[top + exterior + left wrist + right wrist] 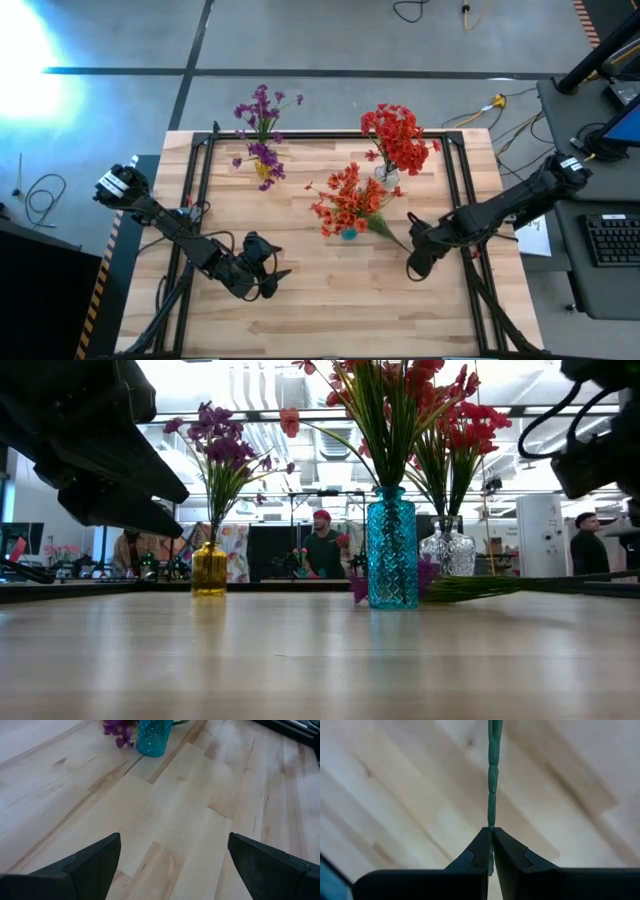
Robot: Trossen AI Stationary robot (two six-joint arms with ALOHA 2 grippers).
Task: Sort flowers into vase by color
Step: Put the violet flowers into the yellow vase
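Pale wooden bench [330,300] seen from above: the right claw [412,268] is closed on a green stem [392,236]. Low view: purple blossoms [357,586] lie beside the teal vase [391,547]. Left wrist: left claw [174,862] gapes empty. Right wrist: fingers [476,851] pinch the thin jointed stem.

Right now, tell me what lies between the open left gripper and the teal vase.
Only bare wooden table in the left wrist view, from left gripper to teal vase.
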